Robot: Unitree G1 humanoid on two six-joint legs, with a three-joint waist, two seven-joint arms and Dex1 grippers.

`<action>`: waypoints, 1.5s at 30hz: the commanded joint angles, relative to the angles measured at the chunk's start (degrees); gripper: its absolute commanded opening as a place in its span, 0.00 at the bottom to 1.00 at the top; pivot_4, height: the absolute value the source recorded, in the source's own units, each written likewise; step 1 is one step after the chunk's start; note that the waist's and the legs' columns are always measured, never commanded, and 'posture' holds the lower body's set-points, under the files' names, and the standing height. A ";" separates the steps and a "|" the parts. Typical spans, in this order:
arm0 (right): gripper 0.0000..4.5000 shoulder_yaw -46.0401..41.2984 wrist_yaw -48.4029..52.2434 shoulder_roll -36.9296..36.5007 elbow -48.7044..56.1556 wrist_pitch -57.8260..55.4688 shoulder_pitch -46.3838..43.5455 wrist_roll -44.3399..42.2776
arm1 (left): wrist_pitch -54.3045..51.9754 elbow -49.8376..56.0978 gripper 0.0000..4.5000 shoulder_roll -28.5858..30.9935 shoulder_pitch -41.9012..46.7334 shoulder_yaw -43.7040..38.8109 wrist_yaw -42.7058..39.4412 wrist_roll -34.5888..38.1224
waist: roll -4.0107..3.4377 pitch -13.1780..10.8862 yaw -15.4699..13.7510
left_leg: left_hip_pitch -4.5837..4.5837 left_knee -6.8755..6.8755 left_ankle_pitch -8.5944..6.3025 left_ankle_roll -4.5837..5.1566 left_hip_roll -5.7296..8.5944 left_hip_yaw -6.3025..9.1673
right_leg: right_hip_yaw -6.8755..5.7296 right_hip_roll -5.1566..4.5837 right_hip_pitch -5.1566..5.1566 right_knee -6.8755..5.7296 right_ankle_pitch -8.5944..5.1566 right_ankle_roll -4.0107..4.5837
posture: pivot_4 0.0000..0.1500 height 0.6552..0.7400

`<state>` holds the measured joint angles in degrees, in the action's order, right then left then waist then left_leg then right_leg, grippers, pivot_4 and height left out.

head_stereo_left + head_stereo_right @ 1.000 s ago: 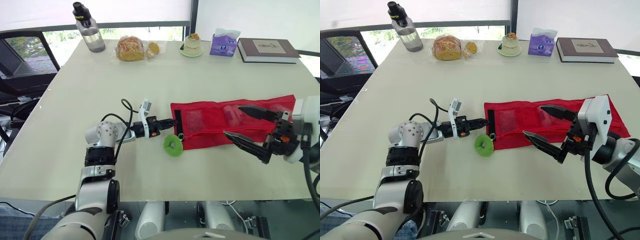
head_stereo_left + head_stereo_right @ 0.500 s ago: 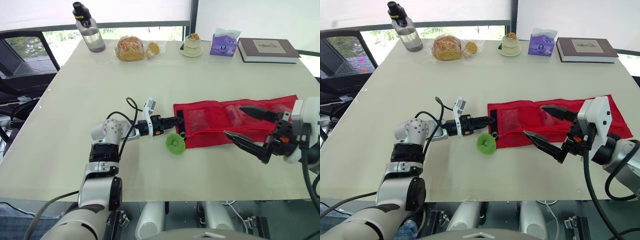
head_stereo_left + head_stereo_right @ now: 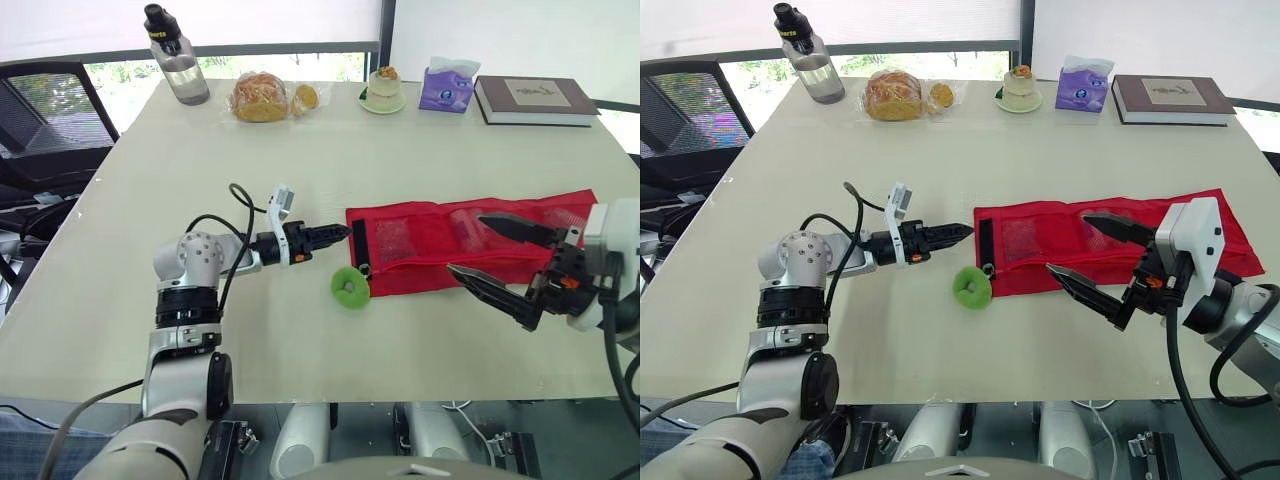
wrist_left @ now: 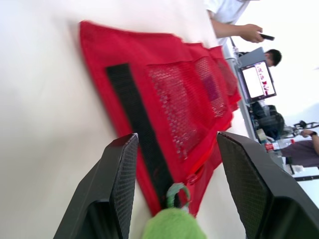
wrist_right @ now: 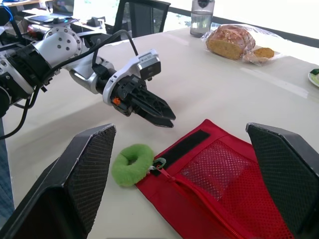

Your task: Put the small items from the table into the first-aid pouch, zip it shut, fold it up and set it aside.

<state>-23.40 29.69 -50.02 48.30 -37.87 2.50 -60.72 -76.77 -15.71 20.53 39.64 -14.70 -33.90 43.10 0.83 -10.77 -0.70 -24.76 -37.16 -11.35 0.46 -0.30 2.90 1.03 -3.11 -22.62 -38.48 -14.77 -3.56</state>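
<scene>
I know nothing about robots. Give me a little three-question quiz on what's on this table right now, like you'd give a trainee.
1. True or false: the red pouch is already folded up.
2. What hangs at the pouch's zip end? A) a fuzzy green ring B) a key C) a bell
3. Which one hovers, fingers spread wide, over the pouch: the left end effector or the right end effector?

Key: 1 false, it lies flat and unfolded. 2 A. 3 the right end effector; the left one points at the pouch's end from beside it.

Silver-grey left arm (image 3: pixel 190 262), looping black cable (image 3: pixel 236 187), black left tool (image 3: pixel 340 232) with orange marks.
</scene>
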 commanded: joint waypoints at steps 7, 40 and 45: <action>1.00 -0.82 -0.09 0.28 1.27 1.62 0.13 0.28 | -0.49 -1.20 0.59 -2.35 3.12 0.43 5.51 -1.98 | 0.01 -0.01 -0.07 | -0.01 0.00 0.00 0.00 0.02 -0.01 | 0.00 0.00 0.00 0.00 0.01 -0.02 | 1.00 0.92; 1.00 -1.29 -1.73 -1.01 0.47 0.33 0.60 2.61 | -4.26 -16.08 0.59 -8.74 10.68 4.13 -3.64 -4.94 | 0.04 0.01 0.00 | -0.06 0.16 0.00 0.00 0.16 0.08 | -0.06 0.01 0.05 0.25 0.07 -0.13 | 1.00 0.92; 1.00 -1.65 -1.20 -1.09 0.44 0.20 0.92 2.87 | -4.28 -16.41 0.31 -8.64 10.55 2.58 -3.17 -4.66 | 0.04 0.00 0.00 | -0.06 0.19 0.00 0.00 0.16 0.07 | -0.05 0.01 0.04 0.26 0.07 -0.14 | 1.00 0.92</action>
<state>-23.35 28.32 -50.41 47.93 -38.11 3.50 -57.92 -80.73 -33.22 11.88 50.20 -10.97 -36.60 37.24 0.87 -10.76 -0.70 -24.82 -36.97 -11.35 0.46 -0.14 2.97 0.98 -3.10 -22.58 -38.21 -14.70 -3.70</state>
